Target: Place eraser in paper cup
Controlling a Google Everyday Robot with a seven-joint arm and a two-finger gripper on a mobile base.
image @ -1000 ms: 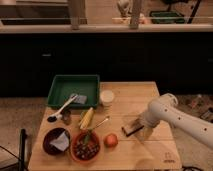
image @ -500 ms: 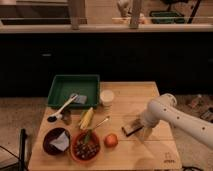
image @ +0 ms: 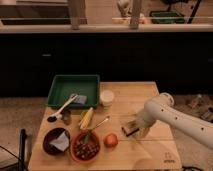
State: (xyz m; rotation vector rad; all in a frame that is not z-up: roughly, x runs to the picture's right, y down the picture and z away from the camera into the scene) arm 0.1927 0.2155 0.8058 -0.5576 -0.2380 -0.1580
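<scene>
The eraser (image: 128,129), a small dark block with a lighter top, lies on the wooden table (image: 150,95) right of the tomato (image: 111,140). My gripper (image: 134,129) is down at the eraser, its white arm (image: 172,117) reaching in from the right. The paper cup (image: 106,97), white-cream and upright, stands behind and to the left of the gripper, next to the green tray (image: 74,90).
A grey cloth square (image: 80,99) lies in the tray and a spoon (image: 62,107) leans over its front edge. A small dark metal cup (image: 66,117), corn (image: 86,118), a dark bowl (image: 56,140) with paper and an orange bowl (image: 88,146) stand at the front left.
</scene>
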